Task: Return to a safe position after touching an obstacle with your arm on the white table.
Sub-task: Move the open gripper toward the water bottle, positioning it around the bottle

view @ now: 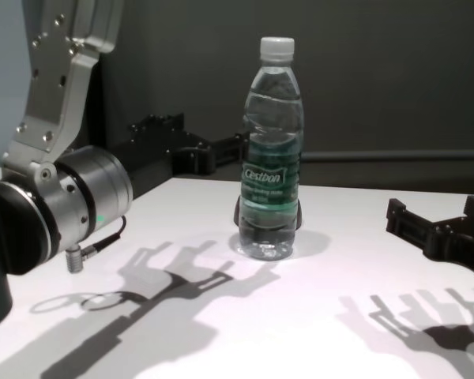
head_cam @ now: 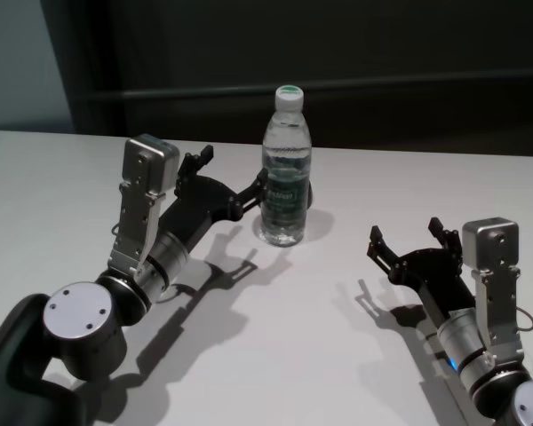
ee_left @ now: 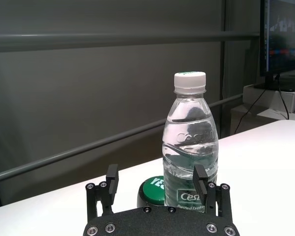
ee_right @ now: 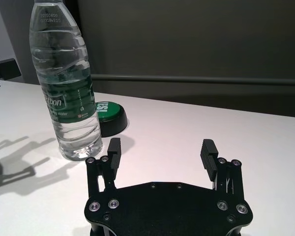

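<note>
Obstacle: we record one clear water bottle (head_cam: 286, 169) with a white screw cap and a green "Cestbon" label, standing upright and part-filled.
Obstacle, place: near the far edge of the tabletop, roughly midway between its left and right sides; in the chest view (view: 272, 150) it stands alone on its base.
White table: we list a wide matte white tabletop (head_cam: 293, 346) carrying the bottle and the sharp shadows of both arms.
Left gripper: we find the left gripper (head_cam: 234, 180) reaching from the left toward the bottle, its black fingers spread apart and holding nothing.
Left gripper, relation to bottle: one fingertip (head_cam: 262, 177) lies just at the bottle's left side near the label; we cannot tell whether it touches. In the left wrist view (ee_left: 157, 182) the bottle stands close beyond the right-hand finger, not between the two.
Right gripper: we note the right gripper (head_cam: 407, 237) low over the near right part of the tabletop, well apart from the bottle, fingers spread wide and empty, as the right wrist view (ee_right: 161, 153) confirms.
Green button: we enter a round green-topped disc on a black base (ee_right: 108, 117) with partly hidden white lettering, set on the tabletop just behind the bottle, toward the far edge.
Backdrop: a dark wall with a horizontal rail (ee_left: 108, 39) beyond the far edge.
</note>
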